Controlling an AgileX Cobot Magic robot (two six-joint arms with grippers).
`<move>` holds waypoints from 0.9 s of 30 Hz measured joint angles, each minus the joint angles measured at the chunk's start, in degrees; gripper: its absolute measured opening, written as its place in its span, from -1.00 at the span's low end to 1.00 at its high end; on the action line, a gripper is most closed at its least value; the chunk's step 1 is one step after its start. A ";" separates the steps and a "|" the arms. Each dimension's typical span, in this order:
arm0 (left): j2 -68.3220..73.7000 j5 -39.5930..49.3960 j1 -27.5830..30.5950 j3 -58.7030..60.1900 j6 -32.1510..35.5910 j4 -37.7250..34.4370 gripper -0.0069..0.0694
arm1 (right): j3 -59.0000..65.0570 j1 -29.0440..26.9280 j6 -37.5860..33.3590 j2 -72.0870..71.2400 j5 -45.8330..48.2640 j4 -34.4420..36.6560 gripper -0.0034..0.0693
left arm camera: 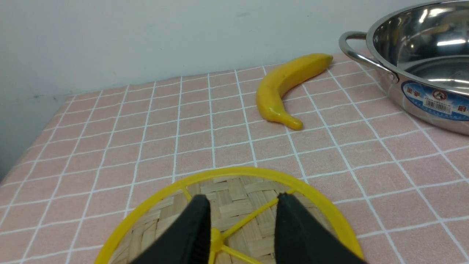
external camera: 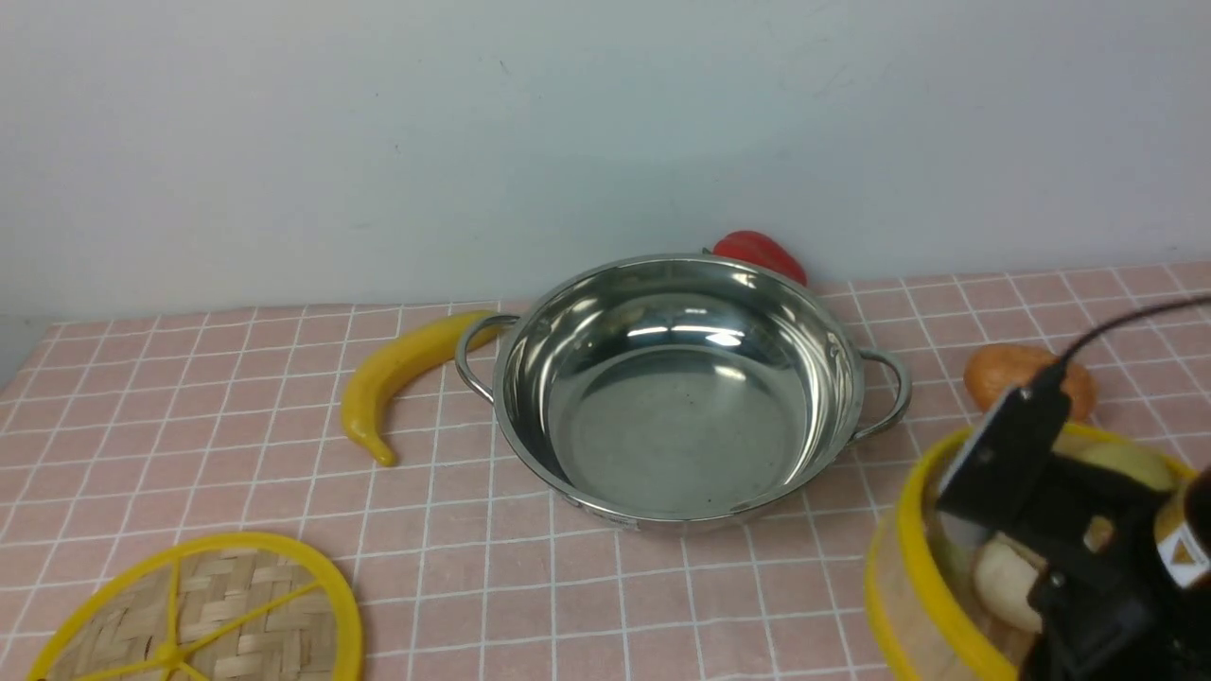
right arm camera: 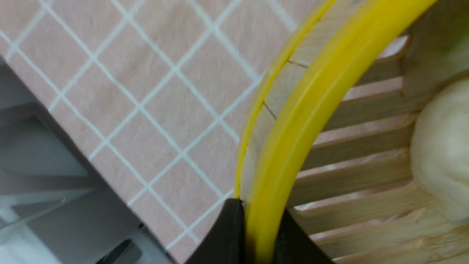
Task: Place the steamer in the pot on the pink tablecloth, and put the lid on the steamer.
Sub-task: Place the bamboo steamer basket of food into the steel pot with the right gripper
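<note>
The bamboo steamer basket [external camera: 946,567] is to be treated as a light, fairly stiff load whose contents may roll if it is tipped; the smooth plastic rim is likely to slip under a weak or off-centre grip. Hold is best taken across the basket wall at the rim, with the fingers kept clear of the filling. It is gripped in this manner by the right hand [right arm camera: 258,231], the fingers of which are closed on the rim, one on each side of the wall. The left hand [left arm camera: 242,223] is held partly open and empty, with the woven bamboo lid [left arm camera: 253,216] in view beyond its fingers. The basket is located at the near right corner of the worktop [external camera: 587,605], nearer the edge than the stainless-steel pot [external camera: 676,426], and is seen tilted. It is round, with pale bamboo walls, bright yellow plastic rims and a slatted wooden floor, through which the pink tablecloth [right arm camera: 176,121] is visible. A cream-coloured toy bun [right arm camera: 443,146] is carried inside.
</note>
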 joint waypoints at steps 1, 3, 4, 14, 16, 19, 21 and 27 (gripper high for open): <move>0.00 0.00 0.00 0.00 0.00 0.00 -0.18 | -1.80 0.74 -0.06 0.36 0.12 -0.66 -0.72; 0.00 0.00 0.00 0.00 0.00 0.00 -0.18 | -4.98 1.81 -0.06 1.26 0.16 -1.95 -0.72; 0.00 0.00 0.00 0.00 0.00 0.00 -0.18 | -8.50 3.00 -0.18 2.78 0.18 -3.65 -0.72; 0.00 0.00 0.00 0.00 0.00 0.00 -0.18 | -27.60 6.74 -9.10 20.13 1.08 -10.46 -0.72; 0.00 0.00 0.00 0.00 0.00 0.00 -0.18 | -30.74 6.79 -10.99 23.51 1.13 -10.77 -0.72; 0.00 0.00 0.00 0.00 0.00 0.00 -0.18 | -38.34 6.79 -15.17 31.46 1.06 -11.52 -0.72; 0.00 0.00 0.00 0.00 0.00 0.00 -0.18 | -42.36 6.79 -17.08 35.64 1.06 -12.15 -0.72; 0.00 0.00 0.00 0.00 0.00 0.00 -0.18 | -50.22 6.79 -20.08 43.47 1.06 -12.98 -0.72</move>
